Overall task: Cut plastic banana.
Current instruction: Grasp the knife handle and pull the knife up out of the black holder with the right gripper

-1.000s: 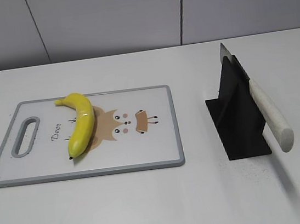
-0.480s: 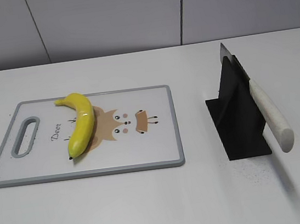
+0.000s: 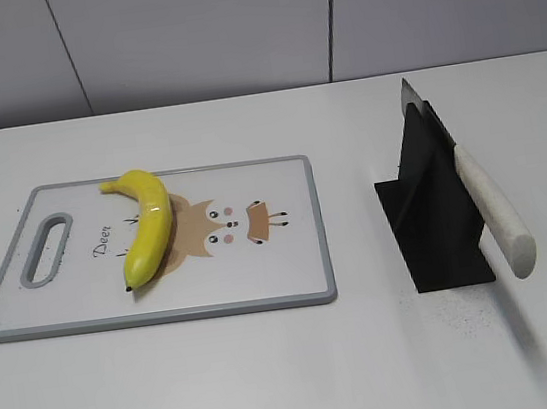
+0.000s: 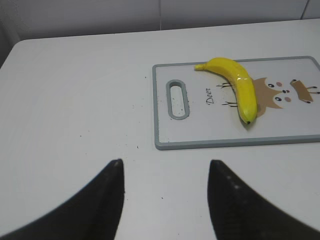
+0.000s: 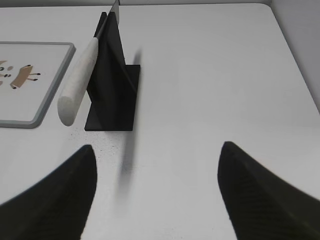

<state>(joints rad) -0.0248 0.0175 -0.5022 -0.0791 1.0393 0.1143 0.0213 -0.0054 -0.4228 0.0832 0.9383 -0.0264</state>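
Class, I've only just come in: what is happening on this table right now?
Nothing is being handled yet. The plastic banana lies whole on the cutting board, over its deer picture. The knife rests in a black stand to the board's right, its pale handle pointing toward the camera. The left gripper is open above bare table beside the board, and the right gripper is open in front of the stand. Neither touches anything.

Lighting: bright, even, diffuse. Desk [image 3: 277, 386] white, evenly lit, no glare. Plastic banana [image 3: 147, 224]: small glossy highlight on top. Knife [image 3: 491, 208]: soft shadow cast toward the near edge of the desk. Wrist views: dark jaws at near edge blurred, out of focus; objects beyond sharp.
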